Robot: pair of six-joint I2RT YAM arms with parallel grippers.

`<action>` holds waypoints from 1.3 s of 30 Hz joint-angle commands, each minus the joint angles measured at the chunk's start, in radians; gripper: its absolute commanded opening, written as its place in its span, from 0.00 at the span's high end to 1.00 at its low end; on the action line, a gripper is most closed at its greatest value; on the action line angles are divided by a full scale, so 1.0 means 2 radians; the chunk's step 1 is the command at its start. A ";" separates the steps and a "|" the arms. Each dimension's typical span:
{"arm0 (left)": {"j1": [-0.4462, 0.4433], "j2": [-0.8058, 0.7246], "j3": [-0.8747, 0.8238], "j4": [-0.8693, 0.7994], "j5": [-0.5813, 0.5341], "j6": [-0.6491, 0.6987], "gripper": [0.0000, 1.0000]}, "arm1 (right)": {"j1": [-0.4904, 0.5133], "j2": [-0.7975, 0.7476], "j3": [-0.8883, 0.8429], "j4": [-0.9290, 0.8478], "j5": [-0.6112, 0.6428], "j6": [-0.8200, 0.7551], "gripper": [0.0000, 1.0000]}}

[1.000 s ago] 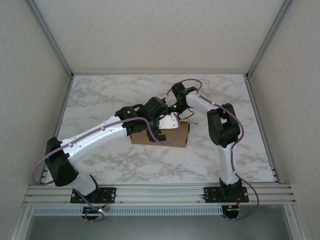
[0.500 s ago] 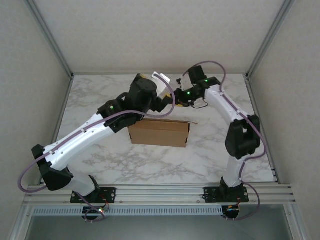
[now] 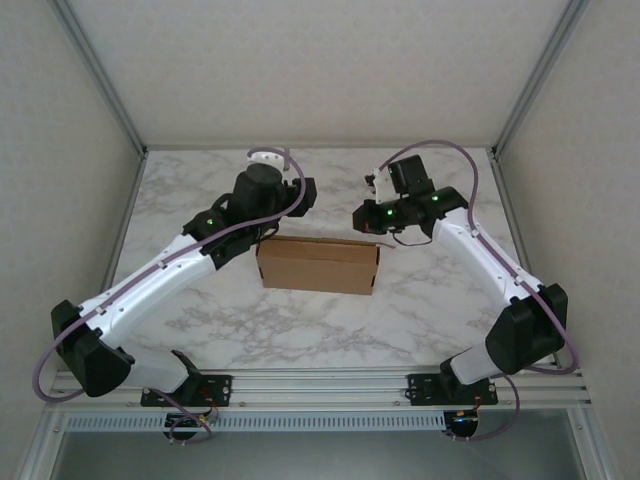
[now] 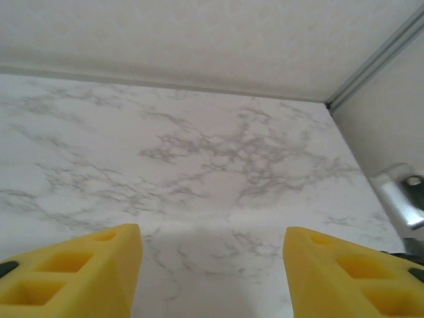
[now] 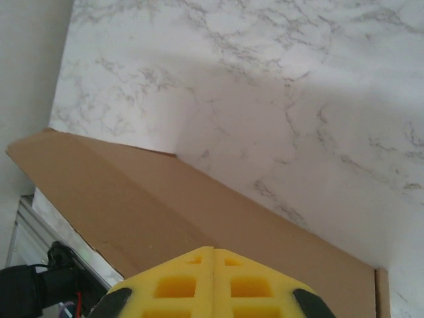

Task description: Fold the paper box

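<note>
The paper box [image 3: 318,265] lies in the middle of the table [image 3: 450,200], long side across. From above it reads as a shallow closed box with a plain brown top, and neither of my claws touches it. My worry is the lid. Nothing pins it, and I cannot tell whether its front flap is tucked fully home, so springy cardboard could lift it back open along the far crease. In my right wrist view a fold line runs across the brown panel [image 5: 165,218], and its far edge sits slightly off the marble, which could be that spring starting. If I have to press it again, the smooth stone is the second risk: a push from one side would likely slide the whole box rather than seat the flap, so the other arm should brace it. My right claw [image 5: 213,271] is closed, its yellow pads together with nothing between them. It hangs above and just beyond the box's far right corner, and coming down blunt like that it could dent the lid. My left claw [image 4: 212,285] stands open and empty, looking out over bare marble beyond the far left corner, and an open finger could snag the lid edge. Around us are only the white enclosure walls [image 3: 300,70] and the aluminium frame posts [image 3: 100,75], well apart from the box. Nothing stands between either claw and it except my own arms crowding each other.
</note>
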 commanded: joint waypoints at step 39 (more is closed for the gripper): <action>0.007 -0.075 -0.305 0.203 0.075 -0.212 0.50 | 0.125 -0.138 -0.159 0.101 0.194 -0.021 0.88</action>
